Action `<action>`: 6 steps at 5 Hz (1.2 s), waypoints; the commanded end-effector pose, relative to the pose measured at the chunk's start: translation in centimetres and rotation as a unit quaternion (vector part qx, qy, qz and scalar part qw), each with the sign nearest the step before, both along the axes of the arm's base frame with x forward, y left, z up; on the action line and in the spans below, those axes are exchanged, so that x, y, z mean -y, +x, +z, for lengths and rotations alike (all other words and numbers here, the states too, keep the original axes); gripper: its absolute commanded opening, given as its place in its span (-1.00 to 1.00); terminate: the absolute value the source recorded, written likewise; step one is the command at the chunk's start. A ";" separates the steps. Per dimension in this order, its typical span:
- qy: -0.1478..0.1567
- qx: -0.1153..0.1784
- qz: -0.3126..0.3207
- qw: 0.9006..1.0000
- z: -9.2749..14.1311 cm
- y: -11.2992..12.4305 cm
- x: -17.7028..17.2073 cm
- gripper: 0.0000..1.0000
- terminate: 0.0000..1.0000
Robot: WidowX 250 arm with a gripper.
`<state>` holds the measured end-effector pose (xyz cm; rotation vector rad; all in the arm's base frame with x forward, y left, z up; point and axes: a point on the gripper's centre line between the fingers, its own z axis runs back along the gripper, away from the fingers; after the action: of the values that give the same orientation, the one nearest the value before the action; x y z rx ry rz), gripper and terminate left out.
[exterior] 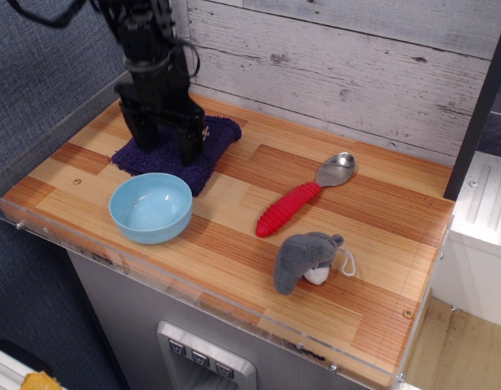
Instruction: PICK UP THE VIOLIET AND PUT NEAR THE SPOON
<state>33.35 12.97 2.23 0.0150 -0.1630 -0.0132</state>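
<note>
The violet towel (203, 158) lies flat at the back left of the wooden table (372, 244), partly hidden by my arm. My black gripper (163, 146) is open and stands straight down over the towel, one finger (140, 135) on its left part and the other finger (190, 145) on its right part, tips at or just above the cloth. The spoon (303, 195), with a shiny metal bowl and a ribbed red handle, lies diagonally at the middle of the table, well to the right of the towel.
A light blue bowl (151, 206) stands just in front of the towel. A grey plush toy (307, 258) lies in front of the spoon. A white plank wall runs along the back, and a clear acrylic rim edges the table's front and left.
</note>
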 end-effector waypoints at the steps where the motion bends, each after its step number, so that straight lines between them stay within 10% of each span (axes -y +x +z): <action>1: 0.019 0.016 0.012 1.000 -0.6 0.9 -1.1 1.00 -1.00; 4: -0.020 -0.034 -0.120 0.992 -0.7 -0.1 3.6 1.00 -1.00; 6: -0.025 -0.012 -0.176 0.984 0.7 -1.5 8.1 1.00 -1.00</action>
<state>31.99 4.48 1.72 -0.0794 -0.1102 -0.3535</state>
